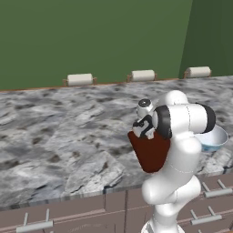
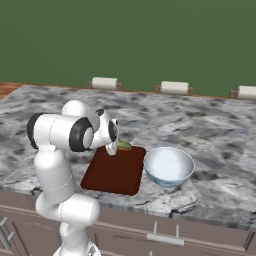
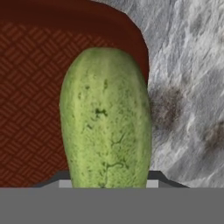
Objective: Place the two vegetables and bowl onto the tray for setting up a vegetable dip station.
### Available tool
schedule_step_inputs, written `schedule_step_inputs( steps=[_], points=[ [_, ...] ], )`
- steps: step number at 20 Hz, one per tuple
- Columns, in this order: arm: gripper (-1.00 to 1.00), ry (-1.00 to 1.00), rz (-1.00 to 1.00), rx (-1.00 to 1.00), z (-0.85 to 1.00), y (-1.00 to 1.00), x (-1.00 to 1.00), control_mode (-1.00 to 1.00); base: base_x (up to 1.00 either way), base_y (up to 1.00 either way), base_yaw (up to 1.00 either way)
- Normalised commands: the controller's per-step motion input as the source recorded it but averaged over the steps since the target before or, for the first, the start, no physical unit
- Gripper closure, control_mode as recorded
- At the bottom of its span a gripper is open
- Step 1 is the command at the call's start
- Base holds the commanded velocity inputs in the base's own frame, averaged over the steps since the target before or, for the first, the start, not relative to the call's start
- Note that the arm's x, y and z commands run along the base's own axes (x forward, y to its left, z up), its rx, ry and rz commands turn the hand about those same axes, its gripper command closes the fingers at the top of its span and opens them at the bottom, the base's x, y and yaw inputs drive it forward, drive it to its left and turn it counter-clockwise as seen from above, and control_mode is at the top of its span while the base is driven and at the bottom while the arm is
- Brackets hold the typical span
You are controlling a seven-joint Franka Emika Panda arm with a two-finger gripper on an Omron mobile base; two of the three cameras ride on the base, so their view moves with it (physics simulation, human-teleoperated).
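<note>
My gripper [image 2: 114,146] hangs low over the far edge of the dark reddish-brown tray [image 2: 114,174], shut on a green cucumber-like vegetable [image 2: 124,145]. In the hand view that vegetable [image 3: 106,118] stands lengthwise between the jaws, with the tray [image 3: 30,87] beneath it to the left and grey counter to the right. The pale bluish bowl [image 2: 168,166] rests on the counter just right of the tray, close to its edge. From the left base view the gripper [image 1: 144,128] sits over the tray [image 1: 150,157], and the arm partly hides the bowl [image 1: 216,139].
The grey marbled counter [image 1: 59,136] stretches wide to the left and back. Three white rolls [image 1: 80,79] line its rear edge under the green wall. Drawer fronts with handles [image 2: 165,239] run below the counter's front edge.
</note>
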Motion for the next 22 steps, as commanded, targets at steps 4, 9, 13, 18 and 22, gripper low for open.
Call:
schedule_step_inputs(
  steps=[4, 9, 13, 18, 22],
  points=[
    [-1.00, 0.00, 0.00, 0.00, 0.00, 0.00, 0.00, -1.00, 0.00, 0.00, 0.00],
    [-1.00, 0.00, 0.00, 0.00, 0.00, -0.04, -0.15, -1.00, 0.00, 0.00, 0.00],
    [-1.00, 0.00, 0.00, 0.00, 0.06, -0.16, -0.33, -1.00, 0.00, 0.00, 0.00],
    [-1.00, 0.03, -0.01, 0.00, 0.24, -0.12, -0.12, -1.00, 0.00, 0.00, 0.00],
    [-1.00, 0.13, -0.05, 0.00, 0.53, -0.01, 0.00, -1.00, 0.00, 0.00, 0.00]
  ],
)
